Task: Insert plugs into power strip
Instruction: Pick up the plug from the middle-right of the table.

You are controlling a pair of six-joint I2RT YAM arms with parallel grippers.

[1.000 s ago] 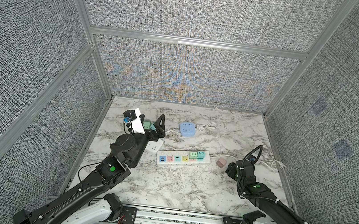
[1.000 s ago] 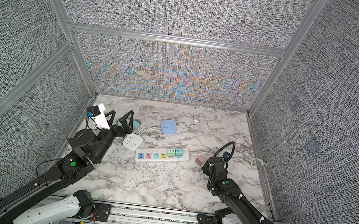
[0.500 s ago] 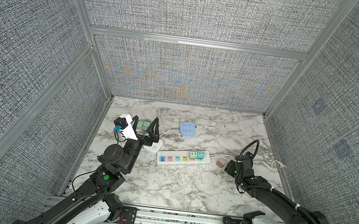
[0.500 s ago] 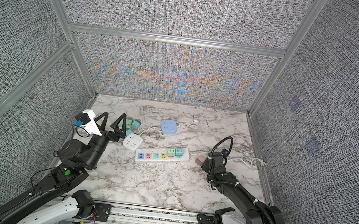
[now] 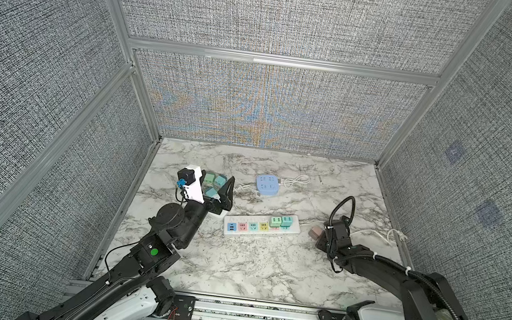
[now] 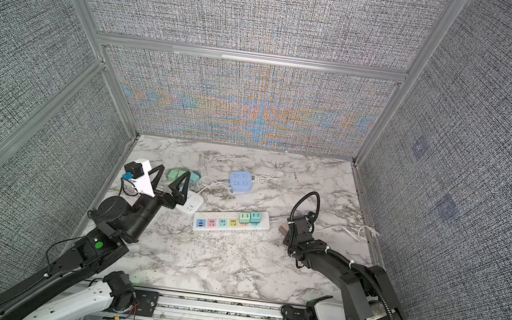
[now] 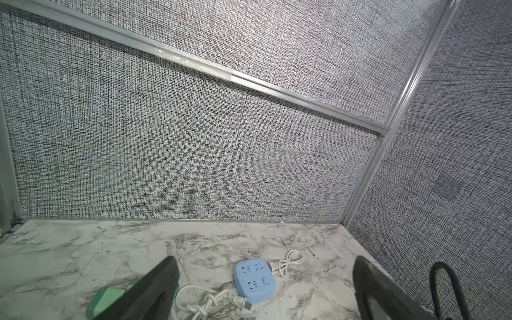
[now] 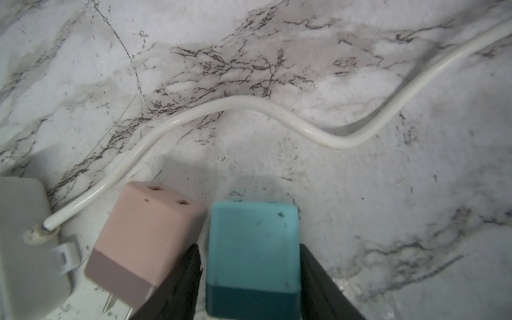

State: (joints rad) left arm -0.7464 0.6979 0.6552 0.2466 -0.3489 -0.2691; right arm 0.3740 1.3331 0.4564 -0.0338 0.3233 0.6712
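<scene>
Top view: a mint green plastic cube plug (image 5: 275, 220) and a teal cube plug (image 5: 287, 219) sit in the long white power strip (image 5: 259, 231), its other sockets bare. Left wrist view: left gripper (image 7: 264, 260) spread apart, empty. Right wrist view: right gripper (image 8: 249, 246) flanks a loose teal plug (image 8: 253, 221) on the marble table (image 8: 360, 69); clamped or not, I cannot tell

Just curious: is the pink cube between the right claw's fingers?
No, the right gripper straddles the teal plug; the pink plug lies beside it.

Strip (image 5: 261, 229) centre; two plugs (image 5: 281, 221) in its right end. Loose plugs (image 5: 210, 177) behind-left, socket block (image 5: 267, 185) behind. Right of strip: inner plug (image 8: 146, 235), outer plug (image 8: 253, 243) just beside it.
</scene>
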